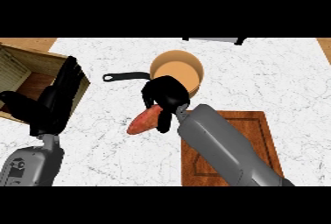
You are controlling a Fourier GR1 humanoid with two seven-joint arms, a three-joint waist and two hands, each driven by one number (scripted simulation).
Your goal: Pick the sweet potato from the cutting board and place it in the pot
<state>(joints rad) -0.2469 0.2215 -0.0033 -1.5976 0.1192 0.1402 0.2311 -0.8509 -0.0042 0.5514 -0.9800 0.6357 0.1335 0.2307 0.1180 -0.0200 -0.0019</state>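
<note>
My right hand [165,94] is curled round the upper end of an orange-red sweet potato [143,122], which hangs out below the fingers, tilted down to the left over the white counter. The hand sits at the lower left rim of the tan pot [181,68], whose black handle [126,77] points left. The wooden cutting board [252,131] lies at the lower right, partly hidden under my right forearm. My left hand [55,98] stays open at the left, fingers up, resting.
A wooden crate [29,76] stands at the left edge behind the left hand. A grey object [213,40] shows at the counter's far edge. White marble counter [271,78] spreads around the pot.
</note>
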